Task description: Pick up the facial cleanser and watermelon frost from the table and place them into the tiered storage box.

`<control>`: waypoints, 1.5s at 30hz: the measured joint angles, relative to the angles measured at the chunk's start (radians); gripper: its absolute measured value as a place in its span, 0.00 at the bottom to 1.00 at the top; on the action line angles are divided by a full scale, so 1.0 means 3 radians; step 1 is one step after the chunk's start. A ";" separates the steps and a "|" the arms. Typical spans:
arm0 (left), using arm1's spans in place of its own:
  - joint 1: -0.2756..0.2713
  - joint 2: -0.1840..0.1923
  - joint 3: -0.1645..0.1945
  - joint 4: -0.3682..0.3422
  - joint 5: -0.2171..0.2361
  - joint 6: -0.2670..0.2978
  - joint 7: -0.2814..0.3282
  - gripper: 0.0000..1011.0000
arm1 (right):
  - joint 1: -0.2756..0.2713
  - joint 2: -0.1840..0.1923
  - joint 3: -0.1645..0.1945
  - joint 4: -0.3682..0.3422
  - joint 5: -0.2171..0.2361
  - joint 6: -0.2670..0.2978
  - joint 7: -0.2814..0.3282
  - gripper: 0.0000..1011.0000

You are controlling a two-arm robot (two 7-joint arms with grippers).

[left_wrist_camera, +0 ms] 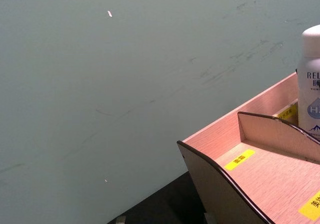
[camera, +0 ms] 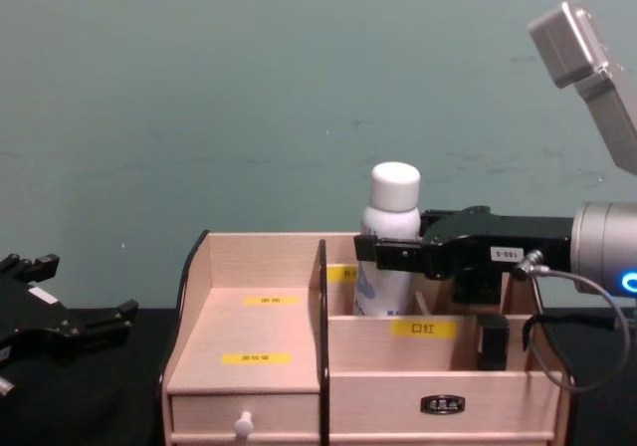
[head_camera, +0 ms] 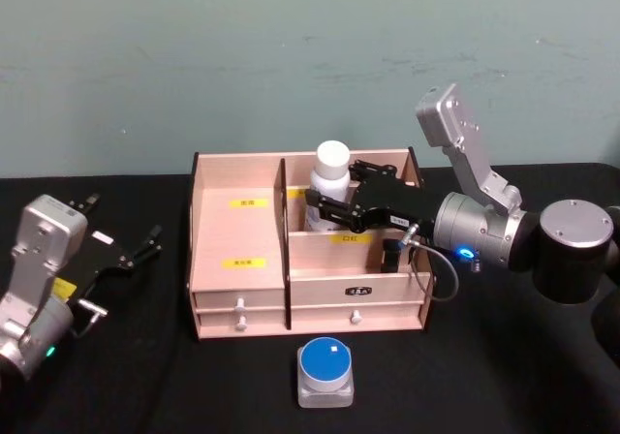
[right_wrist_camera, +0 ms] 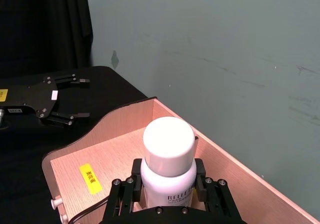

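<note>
The right gripper [head_camera: 325,207] is opening around the facial cleanser [head_camera: 331,166], just right of centre in the head view. Its black fingers [right_wrist_camera: 134,176] flank the white bottle on both sides just below the broad cap. In the right wrist view the bottle stands upright between them at the bottom centre of the frame. It sits inside the rear right compartment of the tiered storage box [head_camera: 237,174]. The front tier hides its base in the chest view, so I cannot tell whether it already rests on the compartment floor.

The bottle looks like smooth, stiff plastic, probably light to middling in weight. It is tall for its footprint, so I judge it could slip or tip if released at a slant. The hold under the cap's shoulder is being released, and the narrower cap does not act as a stop.

The watermelon frost [head_camera: 325,368], a low pale case with a round blue top, lies on the black table [head_camera: 145,381] at lower centre, just in front of the box's drawers. It is likely light and hard, and best taken across its flat sides.

The left gripper [head_camera: 124,223] rests at the left edge of the frame, well apart from the box, fingers spread and empty.
</note>
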 joint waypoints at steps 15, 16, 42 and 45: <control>0.0000 0.0000 0.0000 0.0000 0.0000 0.0000 0.0000 1.00 | -0.0010 0.0004 0.0026 -0.0018 0.0021 -0.0038 0.0004 0.95; 0.0000 0.0000 0.0000 0.0000 0.0000 0.0000 0.0000 1.00 | -0.0015 0.0007 0.0035 -0.0030 0.0023 -0.0056 0.0005 0.96; 0.0000 0.0000 0.0000 0.0000 0.0000 0.0000 0.0000 1.00 | -0.1021 0.1072 0.0204 -0.1757 0.0801 0.0064 0.0656 0.99; 0.0000 0.0000 0.0000 0.0000 0.0000 0.0000 0.0000 1.00 | -0.1093 0.1147 0.0172 -0.1685 0.0839 0.0029 0.0715 0.99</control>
